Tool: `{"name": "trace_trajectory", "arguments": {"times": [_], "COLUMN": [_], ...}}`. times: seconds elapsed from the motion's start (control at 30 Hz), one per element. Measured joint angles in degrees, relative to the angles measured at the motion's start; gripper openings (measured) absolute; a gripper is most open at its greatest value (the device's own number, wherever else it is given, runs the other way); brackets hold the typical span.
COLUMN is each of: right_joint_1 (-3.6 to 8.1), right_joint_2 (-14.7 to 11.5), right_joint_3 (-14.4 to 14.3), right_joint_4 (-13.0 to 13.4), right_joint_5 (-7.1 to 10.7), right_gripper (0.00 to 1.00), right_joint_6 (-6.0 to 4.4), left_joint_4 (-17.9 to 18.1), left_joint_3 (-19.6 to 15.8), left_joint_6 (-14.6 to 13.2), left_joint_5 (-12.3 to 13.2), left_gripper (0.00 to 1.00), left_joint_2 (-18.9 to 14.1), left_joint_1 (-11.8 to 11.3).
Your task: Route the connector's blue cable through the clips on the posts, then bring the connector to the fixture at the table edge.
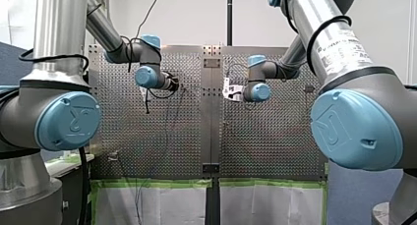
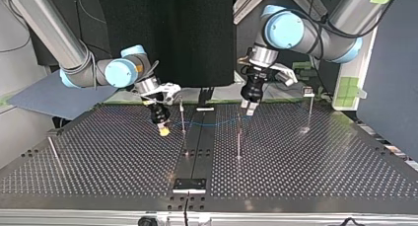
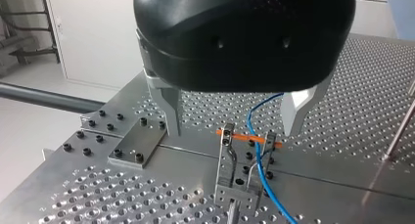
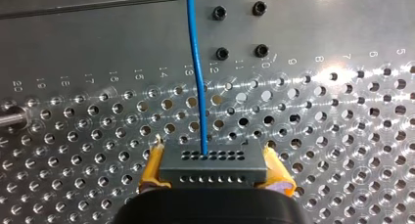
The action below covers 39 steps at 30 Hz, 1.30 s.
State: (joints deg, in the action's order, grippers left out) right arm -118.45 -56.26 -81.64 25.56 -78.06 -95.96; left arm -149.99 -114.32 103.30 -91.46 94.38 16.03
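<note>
Table (image 2: 320, 157): a perforated metal plate with a dark middle strip (image 2: 197, 137) running from the arms toward the near edge.
My right gripper (image 4: 214, 160): in the top view it hangs low, just to the left of the strip. Its yellow pads (image 4: 152, 168) are clamped on the two ends of the connector.
My left gripper (image 3: 232, 128): in the top view it is just to the right of the strip. Its black body carries metal fingers (image 3: 172, 111) that stand well apart and grip nothing.
Clip (image 3: 242, 170): it sits on top of a post under my left gripper, between the fingers, with an orange bar across its two uprights.
Connector (image 4: 213, 168): a small grey block with two rows of tiny holes, held just above the table.
Blue cable (image 4: 195, 62): it leaves one hole in the connector's top row and, in the top view, sags across the strip. It passes between the open left fingers without touching them and crosses the clip; I cannot tell whether it is seated.
</note>
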Motion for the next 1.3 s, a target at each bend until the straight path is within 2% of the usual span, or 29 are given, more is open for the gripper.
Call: {"name": "trace_trajectory", "arguments": {"times": [0.73, 0.9, 1.17, 1.3], "right_joint_1": [-0.20, -0.20, 0.04, 0.29], "right_joint_2": [0.02, 0.02, 0.00, -0.03], "right_joint_3": [-0.05, -0.05, -0.06, -0.04], "right_joint_4": [-0.51, -0.84, -0.92, -0.93], "right_joint_5": [-0.01, -0.07, -0.01, 0.00], "right_gripper": [0.00, 0.00, 0.00, 0.00], "right_joint_6": [0.00, 0.05, 0.06, 0.06], "left_joint_4": [0.04, 1.95, 5.67, 7.34], "left_joint_3": [-0.02, -0.63, -2.46, -2.46], "left_joint_6": [0.69, 0.98, 3.91, 5.29], "left_joint_5": [-0.12, 0.65, 3.78, 3.60], "left_gripper": [1.00, 1.00, 1.00, 1.00], "left_joint_2": [-0.02, -0.02, -0.01, -0.01], "left_joint_1": [0.46, 0.59, 0.77, 1.45]}}
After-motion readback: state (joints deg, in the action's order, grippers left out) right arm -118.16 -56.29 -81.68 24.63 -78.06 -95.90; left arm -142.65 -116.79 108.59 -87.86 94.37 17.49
